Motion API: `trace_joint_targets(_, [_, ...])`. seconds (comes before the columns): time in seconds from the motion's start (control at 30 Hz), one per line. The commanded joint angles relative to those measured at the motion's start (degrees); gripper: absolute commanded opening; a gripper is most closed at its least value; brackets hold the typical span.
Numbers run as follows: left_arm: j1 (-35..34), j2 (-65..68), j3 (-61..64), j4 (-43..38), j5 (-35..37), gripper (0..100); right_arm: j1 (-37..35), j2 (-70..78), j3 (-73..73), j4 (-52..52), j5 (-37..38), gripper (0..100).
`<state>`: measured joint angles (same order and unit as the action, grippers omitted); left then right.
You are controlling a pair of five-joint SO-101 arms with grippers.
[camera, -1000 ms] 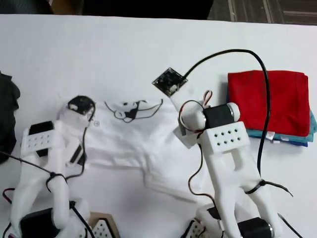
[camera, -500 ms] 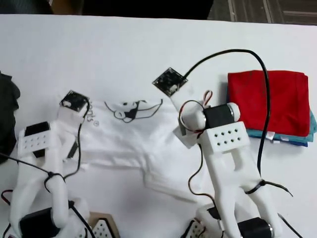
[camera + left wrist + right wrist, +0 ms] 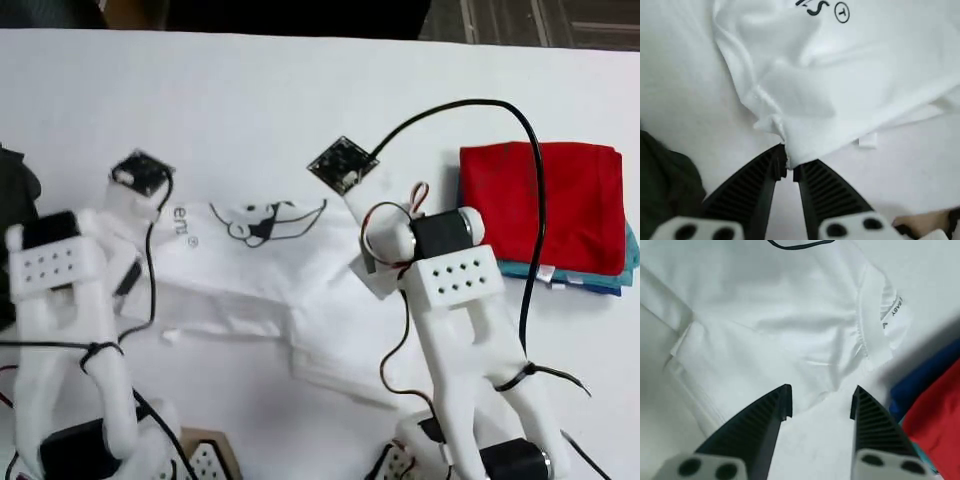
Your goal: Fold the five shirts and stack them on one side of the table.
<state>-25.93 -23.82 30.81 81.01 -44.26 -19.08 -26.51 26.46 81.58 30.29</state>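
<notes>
A white shirt (image 3: 270,285) with a dark print lies partly folded in the middle of the table. My left gripper (image 3: 790,169) is shut on the hem at the shirt's (image 3: 840,85) left edge, low over the table. The left arm (image 3: 55,265) stands at the table's left side. My right gripper (image 3: 821,401) hangs open just above the shirt's (image 3: 775,325) right edge, holding nothing. The right arm (image 3: 455,275) stands between the white shirt and a stack topped by a folded red shirt (image 3: 545,205).
The folded red shirt (image 3: 935,427) lies on blue ones (image 3: 920,382) at the table's right side. A dark garment (image 3: 12,235) is heaped at the left edge, close to the left gripper (image 3: 665,180). Bare table stretches along the far side.
My left arm has swung leftward and away, drawing the shirt's left edge out with it and uncovering more of the print. The right arm has stayed still.
</notes>
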Motion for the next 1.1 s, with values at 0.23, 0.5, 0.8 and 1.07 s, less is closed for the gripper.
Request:
trace_joint_targets(0.23, [-4.6,-0.2,2.0,8.2,-24.4,2,0.3,-2.9,-0.7,0.0,0.5,20.1])
trace_joint_targets(0.5, [-6.8,-0.4,10.8,-3.0,-25.1,3,0.0,-2.5,-0.4,0.0,0.5,20.2])
trace_joint_targets(0.8, [-12.4,-0.3,-3.4,-4.6,-19.1,24,-4.4,-2.4,9.0,-5.2,0.7,20.4])
trace_joint_targets(1.07, [-8.6,-0.2,-14.4,-0.6,-11.3,24,-7.3,-2.4,19.7,-9.9,0.7,28.5])
